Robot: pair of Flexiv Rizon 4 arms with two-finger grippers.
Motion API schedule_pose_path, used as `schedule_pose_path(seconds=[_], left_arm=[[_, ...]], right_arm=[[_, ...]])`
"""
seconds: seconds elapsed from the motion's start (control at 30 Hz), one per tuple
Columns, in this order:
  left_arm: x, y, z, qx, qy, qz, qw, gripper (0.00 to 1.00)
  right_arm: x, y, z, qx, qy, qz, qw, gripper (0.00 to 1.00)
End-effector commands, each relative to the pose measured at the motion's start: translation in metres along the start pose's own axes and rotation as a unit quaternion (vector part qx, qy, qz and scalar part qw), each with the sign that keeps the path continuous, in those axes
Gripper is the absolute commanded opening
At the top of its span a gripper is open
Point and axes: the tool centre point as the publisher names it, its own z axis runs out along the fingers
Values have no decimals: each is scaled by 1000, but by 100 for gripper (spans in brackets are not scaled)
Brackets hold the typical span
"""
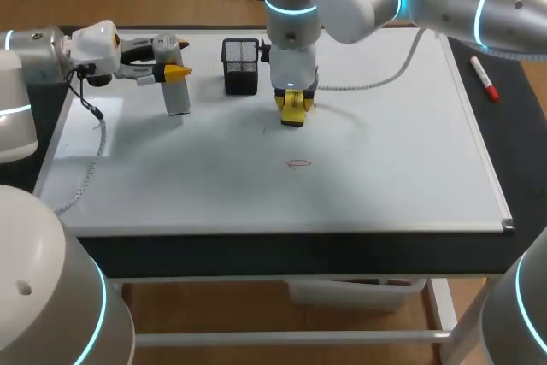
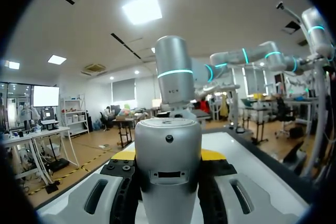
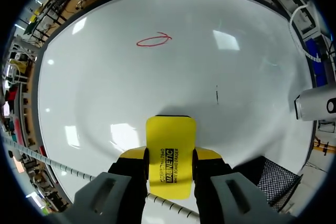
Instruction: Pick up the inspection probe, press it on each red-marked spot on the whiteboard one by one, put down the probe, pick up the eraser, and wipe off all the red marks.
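My left gripper (image 1: 175,71) hovers over the whiteboard's (image 1: 385,168) far left corner, shut on the grey cylindrical inspection probe (image 1: 177,97), which hangs down from it. In the left wrist view the probe (image 2: 168,166) fills the space between the fingers. My right gripper (image 1: 291,105) points down at the board's far middle, shut on the yellow eraser (image 1: 291,114). The eraser (image 3: 170,148) sits in the right gripper (image 3: 169,157) at or just above the board; I cannot tell whether it touches. One red oval mark (image 1: 299,162) lies nearer the front, ahead of the eraser (image 3: 154,41).
A black mesh pen holder (image 1: 241,66) stands between the two grippers at the board's far edge. A red marker (image 1: 484,78) lies on the dark table right of the board. A white cable (image 1: 90,164) trails across the board's left side. A short dark stroke (image 3: 217,94) marks the board.
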Motion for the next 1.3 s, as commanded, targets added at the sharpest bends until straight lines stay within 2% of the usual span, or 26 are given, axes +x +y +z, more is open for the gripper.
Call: schedule_pose_path(seconds=[0.03,0.7,0.93,1.13,1.3], left_arm=[[1,-2,0,-1,-1,1,1000,0],[1,-2,0,-1,-1,1,1000,0],[1,-2,0,-1,-1,1,1000,0],[1,-2,0,-1,-1,1,1000,0],[1,-2,0,-1,-1,1,1000,0]], right_arm=[[5,-3,3,-2,3,2,1000,0],[53,-13,12,-10,14,66,998,0],[62,-15,10,-9,15,77,997,0],[68,-17,-4,-1,9,82,997,0],[82,-22,-20,11,10,94,995,0]])
